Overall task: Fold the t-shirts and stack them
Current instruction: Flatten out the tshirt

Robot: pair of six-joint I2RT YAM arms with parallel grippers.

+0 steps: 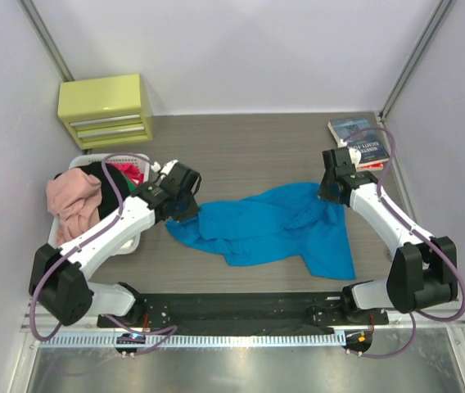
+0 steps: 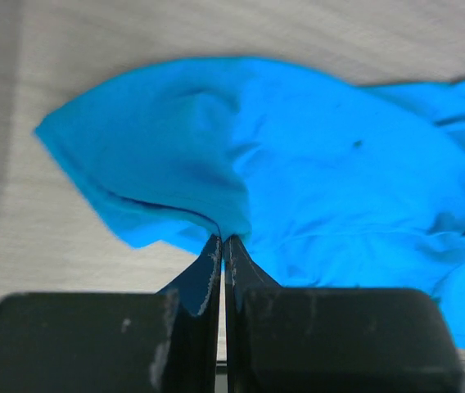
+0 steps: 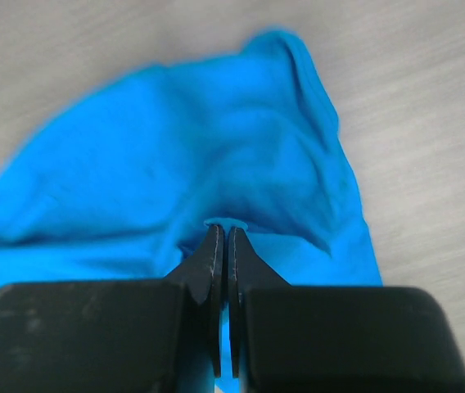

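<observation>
- Turquoise t-shirt (image 1: 273, 225) lies crumpled across the middle of the top view, on the wooden table (image 1: 249, 143) between the two arms.
- Left gripper (image 1: 185, 209) sits at the shirt's left end, its jaws pressed together with a fold of blue cloth pinched at the tips.
- Right gripper (image 1: 331, 192) is at the shirt's upper right edge, its jaws likewise closed tight on a small bit of the blue fabric.
- White basket (image 1: 77, 162) at the left edge holds a pink t-shirt (image 1: 73, 196), a black t-shirt (image 1: 93, 170) and a red t-shirt (image 1: 133, 174).
- Yellow-green drawer box (image 1: 106, 110) stands in the upper left.
- Books (image 1: 359, 141) lie in the upper right.
</observation>
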